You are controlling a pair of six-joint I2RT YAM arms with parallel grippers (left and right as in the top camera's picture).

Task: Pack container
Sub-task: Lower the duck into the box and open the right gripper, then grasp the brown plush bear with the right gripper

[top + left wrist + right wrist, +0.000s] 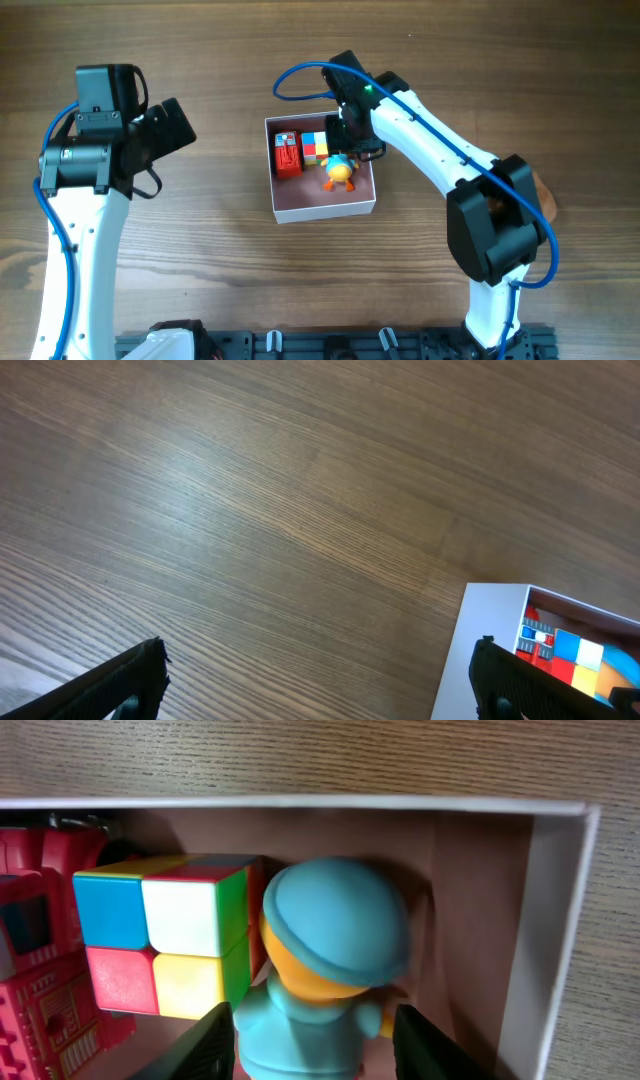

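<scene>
The wooden table (220,270) carries the white container (320,205).

The figure (335,920) between the matt black plastic fingers (205,1045) of the right gripper (312,1045) is smooth plastic with a soft sheen. Beside it the cube (165,935) is glossy plastic, and the red toy (40,990) is duller moulded plastic. The container (545,920) around them looks like matt card, and the table (250,510) is satin, fine-grained wood.

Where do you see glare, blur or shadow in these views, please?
Overhead: even, sharp, no glare. Left wrist: pale sheen on the table, dark fingers soft-edged. Right wrist: the blue-capped figure slightly soft, shadow behind it inside the container.
</scene>
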